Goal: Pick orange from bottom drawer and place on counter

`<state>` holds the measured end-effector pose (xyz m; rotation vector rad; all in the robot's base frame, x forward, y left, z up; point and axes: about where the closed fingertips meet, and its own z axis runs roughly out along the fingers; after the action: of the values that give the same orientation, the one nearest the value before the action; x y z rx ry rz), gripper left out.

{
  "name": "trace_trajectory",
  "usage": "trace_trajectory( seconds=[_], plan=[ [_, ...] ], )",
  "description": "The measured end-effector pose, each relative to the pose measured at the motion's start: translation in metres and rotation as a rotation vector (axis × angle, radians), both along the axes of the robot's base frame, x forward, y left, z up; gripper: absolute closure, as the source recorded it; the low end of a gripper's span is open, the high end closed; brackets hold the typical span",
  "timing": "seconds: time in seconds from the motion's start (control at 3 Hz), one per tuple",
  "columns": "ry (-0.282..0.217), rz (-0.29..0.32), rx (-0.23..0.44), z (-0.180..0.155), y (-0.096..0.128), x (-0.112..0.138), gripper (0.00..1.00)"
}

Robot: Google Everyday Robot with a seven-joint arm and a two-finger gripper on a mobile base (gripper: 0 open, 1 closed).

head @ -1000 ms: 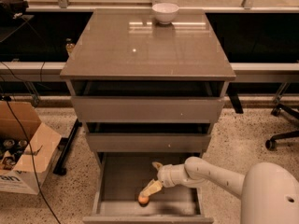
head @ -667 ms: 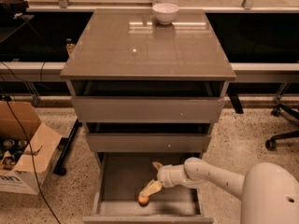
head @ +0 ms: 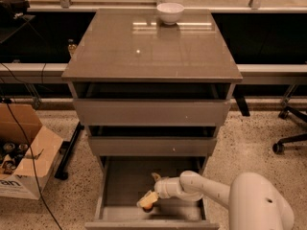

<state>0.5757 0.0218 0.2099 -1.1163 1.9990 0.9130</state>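
The robot's pincer (head: 147, 200) is hanging low inside the bottom drawer (head: 122, 183), which is standing open below the counter's (head: 144, 51) near edge. The pincer is sitting right at the orange (head: 147, 208) on the drawer floor — it is open, not gripping yet. The grasp is calling for a centred, firm squeeze, then a straight lift — clear of the drawers above.

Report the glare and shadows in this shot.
Camera view: bright glare streaks on the glossy counter in front of the white bowl; the bottom drawer lies in shadow, its floor dim where the end effector sits at the orange near the front panel.
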Motion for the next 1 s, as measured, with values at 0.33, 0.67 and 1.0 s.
trace_trajectory(
  seconds=[0.33, 0.67, 1.0],
  plan=[
    [0.018, -0.032, -0.011, -0.035, 0.003, -0.003, 0.00],
    [0.055, -0.084, -0.028, -0.066, -0.005, -0.017, 0.04],
    [0.075, -0.117, -0.033, -0.082, -0.011, -0.026, 0.12]
  ],
)
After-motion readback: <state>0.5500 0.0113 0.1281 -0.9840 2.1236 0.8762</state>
